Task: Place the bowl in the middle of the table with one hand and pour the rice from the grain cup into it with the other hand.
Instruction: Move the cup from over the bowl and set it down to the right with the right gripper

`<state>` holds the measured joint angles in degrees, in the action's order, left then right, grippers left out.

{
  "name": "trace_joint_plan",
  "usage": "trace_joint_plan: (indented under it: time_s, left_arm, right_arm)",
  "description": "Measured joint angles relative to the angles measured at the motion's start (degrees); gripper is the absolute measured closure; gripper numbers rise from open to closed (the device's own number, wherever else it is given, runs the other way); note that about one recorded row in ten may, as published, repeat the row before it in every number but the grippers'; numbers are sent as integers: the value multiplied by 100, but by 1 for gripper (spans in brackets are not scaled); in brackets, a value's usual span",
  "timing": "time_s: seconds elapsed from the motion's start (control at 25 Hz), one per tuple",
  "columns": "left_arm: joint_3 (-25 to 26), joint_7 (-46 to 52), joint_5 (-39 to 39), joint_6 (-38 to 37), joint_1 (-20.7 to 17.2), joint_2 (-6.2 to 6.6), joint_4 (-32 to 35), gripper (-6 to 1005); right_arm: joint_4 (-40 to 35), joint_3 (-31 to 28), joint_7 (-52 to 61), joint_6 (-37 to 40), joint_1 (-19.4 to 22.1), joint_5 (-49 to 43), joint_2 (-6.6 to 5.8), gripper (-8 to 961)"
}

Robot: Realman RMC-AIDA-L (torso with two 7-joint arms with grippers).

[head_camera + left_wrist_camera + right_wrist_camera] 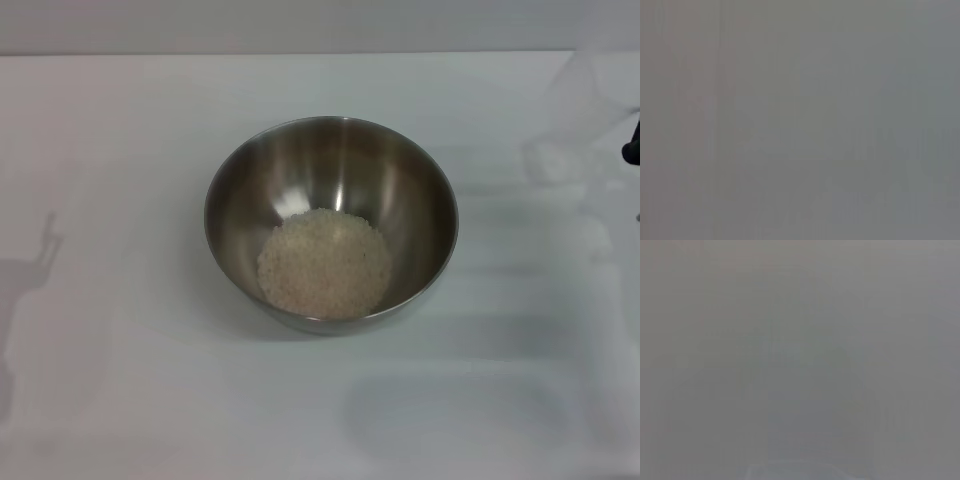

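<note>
Only a dark tip of the right gripper (pixel 631 152) shows at the right edge, beside the faint cup (pixel 560 160); its grip cannot be told, and the left gripper is out of sight. The bowl (pixel 232 190) sits mid-table (pixel 120 400) with rice (pixel 325 265) inside. A careless retreat could tip the cup or knock the bowl.

The right wrist view shows only a plain grey, featureless field, with a faint paler curved edge (pixel 790 469) low in the picture, and I cannot tell what this edge belongs to.
</note>
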<state>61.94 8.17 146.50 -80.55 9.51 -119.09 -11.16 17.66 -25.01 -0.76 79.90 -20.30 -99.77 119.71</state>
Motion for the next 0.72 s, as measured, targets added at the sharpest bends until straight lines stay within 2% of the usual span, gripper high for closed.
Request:
trace_joint_plan:
  time_s: [0.52, 0.72]
  left_arm:
    - [-34, 0, 3, 23, -2, 0, 0, 170]
    - [-34, 0, 3, 22, -2, 0, 0, 170]
  right_arm:
    - [-264, 82, -12, -1478, -582, -38, -2, 948]
    - [-312, 164, -16, -1995, -789, -353, -10, 949]
